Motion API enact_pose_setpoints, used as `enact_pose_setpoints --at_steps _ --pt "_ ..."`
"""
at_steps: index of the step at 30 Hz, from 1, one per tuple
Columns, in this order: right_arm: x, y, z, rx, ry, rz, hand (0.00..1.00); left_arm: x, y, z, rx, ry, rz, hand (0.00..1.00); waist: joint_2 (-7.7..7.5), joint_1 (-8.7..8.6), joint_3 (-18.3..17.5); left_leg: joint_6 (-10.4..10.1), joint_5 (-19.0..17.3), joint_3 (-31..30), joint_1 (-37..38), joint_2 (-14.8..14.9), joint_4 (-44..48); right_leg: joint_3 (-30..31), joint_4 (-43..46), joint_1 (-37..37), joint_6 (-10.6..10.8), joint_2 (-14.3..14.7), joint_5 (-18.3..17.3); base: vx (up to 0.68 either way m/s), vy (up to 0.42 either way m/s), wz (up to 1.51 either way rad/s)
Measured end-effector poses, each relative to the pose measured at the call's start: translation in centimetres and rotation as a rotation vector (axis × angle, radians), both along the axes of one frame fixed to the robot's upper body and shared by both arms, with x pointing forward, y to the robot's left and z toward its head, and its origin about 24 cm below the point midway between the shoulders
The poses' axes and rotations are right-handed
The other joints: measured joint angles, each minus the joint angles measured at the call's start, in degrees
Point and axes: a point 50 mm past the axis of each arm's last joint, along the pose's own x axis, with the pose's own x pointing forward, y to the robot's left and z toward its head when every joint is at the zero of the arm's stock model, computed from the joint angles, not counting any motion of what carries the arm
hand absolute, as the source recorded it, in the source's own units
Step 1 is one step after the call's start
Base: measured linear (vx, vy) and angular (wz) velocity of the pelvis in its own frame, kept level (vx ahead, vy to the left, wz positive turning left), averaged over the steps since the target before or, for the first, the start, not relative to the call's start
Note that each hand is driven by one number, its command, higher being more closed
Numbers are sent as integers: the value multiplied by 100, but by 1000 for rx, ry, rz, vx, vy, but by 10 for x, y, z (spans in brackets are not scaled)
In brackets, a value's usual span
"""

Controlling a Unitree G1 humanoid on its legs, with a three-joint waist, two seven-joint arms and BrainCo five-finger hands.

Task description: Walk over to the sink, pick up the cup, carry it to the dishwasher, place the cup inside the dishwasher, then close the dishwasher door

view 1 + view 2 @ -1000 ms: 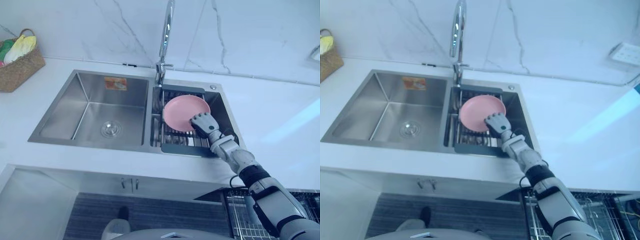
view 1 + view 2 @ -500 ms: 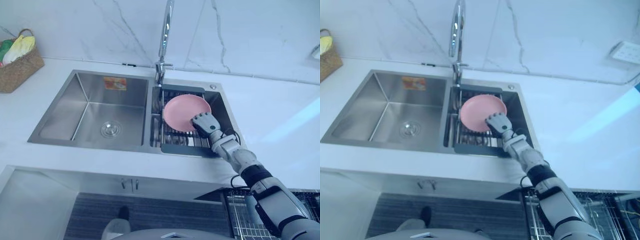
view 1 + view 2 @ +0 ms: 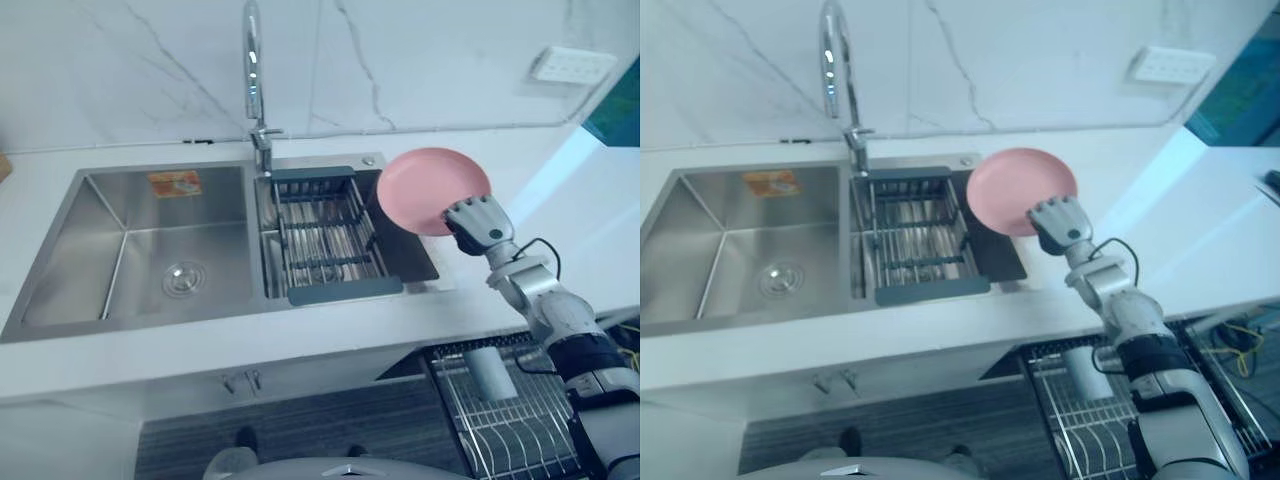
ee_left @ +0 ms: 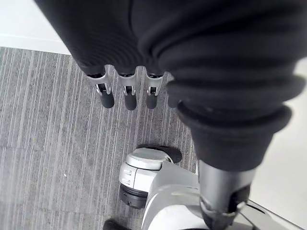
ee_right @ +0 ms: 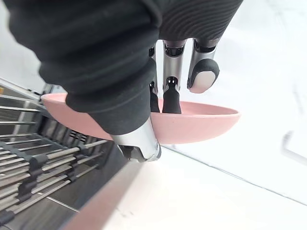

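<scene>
Plate's out of the sink now: half a second back the pink plate (image 3: 430, 188) was leaning in the drain rack (image 3: 325, 240) with the right hand (image 3: 478, 226) on it. Now it's lifted clear, up over the sink's right rim and the white counter (image 3: 560, 215) beside it. The head camera has swung too, so the whole scene sits further left.

- Held item is a pink plate, not a cup. It's tilted, with the face towards the head camera.
- Right hand: pinching the plate's rim. The wrist view shows fingers (image 5: 171, 98) inside the dish and the thumb (image 5: 203, 72) out past the rim.
- Left hand (image 4: 125, 91): relaxed, fingers straight and pointing down over the grey striped floor (image 4: 48, 143), holding nothing.
- Sink (image 3: 60, 318): two basins.
  - Left basin has a drain fitting (image 3: 183, 278) and an orange sticker (image 3: 173, 181) on the back wall.
  - Right basin holds the drain rack, which has wire bars and a dark frame.
  - Faucet (image 3: 252, 70) stands behind, between the basins.
- Dishwasher rack (image 3: 510, 430) is pulled out below the counter, lower right. One pale cylindrical item (image 3: 490, 372) stands in it. Can't tell if that's a cup.
- Wall socket plate (image 3: 568, 65) is on the marble wall, upper right.
</scene>
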Motion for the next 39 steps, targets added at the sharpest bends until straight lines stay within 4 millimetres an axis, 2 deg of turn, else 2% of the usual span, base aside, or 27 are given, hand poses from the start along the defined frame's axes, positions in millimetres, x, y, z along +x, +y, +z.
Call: enact_pose_setpoints --at_steps 3,5,9,12,13,14,15,16,17,18,19,20,21,22,23,25,26,28,32,35,39 --pt "-13 -19 -3 60 -26 -79 100 -2 1 0 0 16 -12 0 -4 -99 0 12 -9 90 30 -2 0 97 31 -40 16 -7 18 -27 11 -18" --pt "-21 -25 7 122 -92 -112 100 -4 0 0 0 26 -12 0 -13 -133 -3 20 -20 274 40 7 2 302 103 -197 39 -8 65 -28 20 -40" --pt "-37 -42 25 272 -226 -187 100 -7 3 1 6 55 -27 0 -133 -216 29 33 -71 821 98 8 21 820 190 -526 59 -1 261 -35 40 -70" --pt "-54 -58 28 481 -302 -248 100 -12 10 2 21 84 -26 0 -293 -336 41 53 -190 1301 173 61 6 1002 283 -820 67 91 459 -117 14 -85" --pt "-63 -63 25 605 -332 -272 100 -15 15 4 34 100 -22 0 -412 -421 48 66 -200 1457 204 30 8 1005 328 -879 82 90 360 -157 7 -72" --pt "-67 -65 23 682 -353 -288 100 -16 18 5 39 109 -21 0 -458 -451 46 73 -207 1551 270 29 10 902 388 -974 13 58 155 -121 8 -112" --pt "-77 -73 13 891 -398 -334 100 -17 14 4 21 121 2 0 -296 -437 3 139 -216 1743 206 326 -1 159 557 -1091 -152 27 -615 -55 0 -98" --pt "-78 -73 11 916 -398 -337 100 -18 13 4 20 122 8 0 -198 -414 -16 165 -200 1816 188 397 2 63 670 -1162 -333 -3 -608 -102 20 -123" --pt "-79 -71 2 989 -377 -352 100 -18 14 4 21 126 22 0 -178 -457 -24 174 -185 1999 123 577 2 -321 1581 -1474 -692 -85 -508 -93 29 -70" --pt "-83 -71 -8 1029 -341 -367 100 -18 16 4 26 124 31 0 -101 -494 15 160 -170 2025 40 698 4 -560 2302 -1555 -749 -152 -589 -114 14 -64" --pt "-84 -71 -11 1050 -326 -374 100 -15 17 4 28 119 31 0 -110 -500 9 146 -161 2025 19 741 4 -623 2405 -1463 -750 -165 -610 -37 -56 -38" --pt "-85 -69 -16 1088 -304 -378 100 -15 19 5 34 119 31 0 -193 -486 -27 97 -131 2032 -9 717 7 -730 2191 -1114 -745 -193 -596 10 -108 -41" --pt "-84 -65 -21 1112 -287 -377 100 -16 27 8 51 116 42 0 -411 -397 -121 25 -85 2147 -48 564 44 -712 1522 -772 -592 -247 -477 58 -136 -54" --pt "-82 -62 -23 1130 -278 -372 100 -13 32 9 58 104 48 0 -530 -312 -142 6 -68 2219 -131 501 95 -709 1083 -686 -306 -231 -522 54 -174 -66" --pt "-76 -57 -23 1156 -266 -358 100 -2 30 8 52 66 65 0 -468 -198 -68 -44 -105 2254 -345 614 341 -724 523 -598 -247 -75 -168 1 -126 -54" --pt "-65 -45 -25 1186 -219 -325 100 7 19 5 33 41 77 0 -244 -185 68 -56 -26 2257 -465 693 446 -669 225 -594 -207 79 43 -85 -85 -29" --pt "-64 -40 -32 1202 -174 -336 100 9 12 3 27 34 81 0 -118 -201 89 -70 -13 2241 -469 700 446 -670 215 -588 -201 102 58 -76 -52 -7" --pt "-64 -37 -39 1224 -138 -362 100 9 6 1 13 24 85 0 13 -196 102 -75 -10 2174 -466 685 428 -684 209 -598 -199 105 57 -37 -2 3" --pt "-68 -34 -51 1236 -92 -404 100 10 6 1 18 5 86 0 10 -161 134 -60 33 1958 -523 601 364 -769 154 -597 -164 75 75 -25 26 12" --pt "-67 -32 -53 1238 -64 -399 100 14 4 1 12 -19 100 0 15 -133 270 2 75 1796 -540 462 289 -842 136 -584 -114 -20 107 -20 55 17" --pt "-56 -20 -52 1203 12 -361 100 19 -1 0 -8 -44 129 0 65 -73 442 48 79 1458 -583 295 287 -863 42 -554 -49 -127 198 -6 55 10"
